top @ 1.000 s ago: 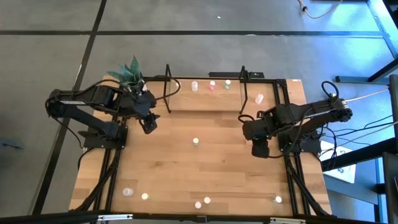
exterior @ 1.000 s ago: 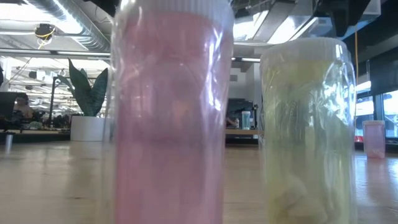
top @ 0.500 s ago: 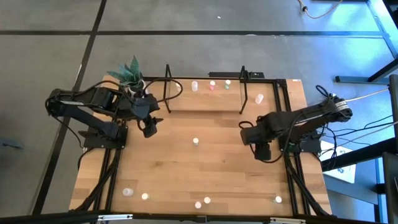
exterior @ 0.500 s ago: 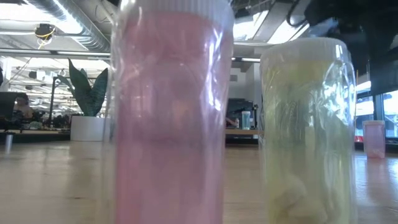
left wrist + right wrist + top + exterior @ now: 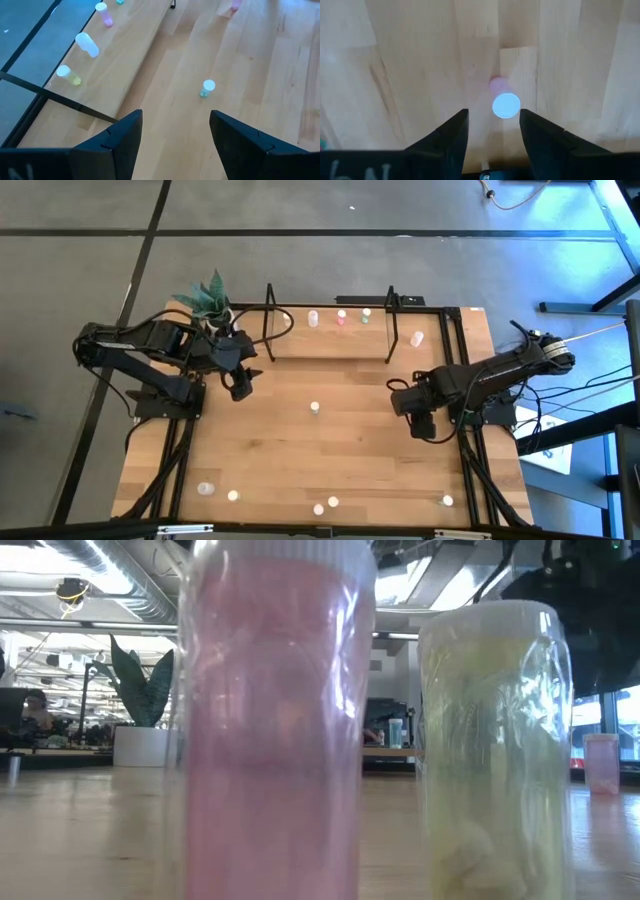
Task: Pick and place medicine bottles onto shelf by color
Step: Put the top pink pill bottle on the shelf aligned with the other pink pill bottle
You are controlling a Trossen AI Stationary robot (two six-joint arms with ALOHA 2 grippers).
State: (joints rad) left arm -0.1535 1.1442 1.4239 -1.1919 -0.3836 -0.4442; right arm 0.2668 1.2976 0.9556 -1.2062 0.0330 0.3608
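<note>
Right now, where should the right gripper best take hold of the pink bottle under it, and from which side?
The pink bottle stands upright, white cap up, below the open fingers of the right gripper. Probably best to descend from straight above and close on its round body below the cap.

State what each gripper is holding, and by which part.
Nothing. The left gripper is open and empty; the right gripper is open above a pink bottle, not gripping it.
</note>
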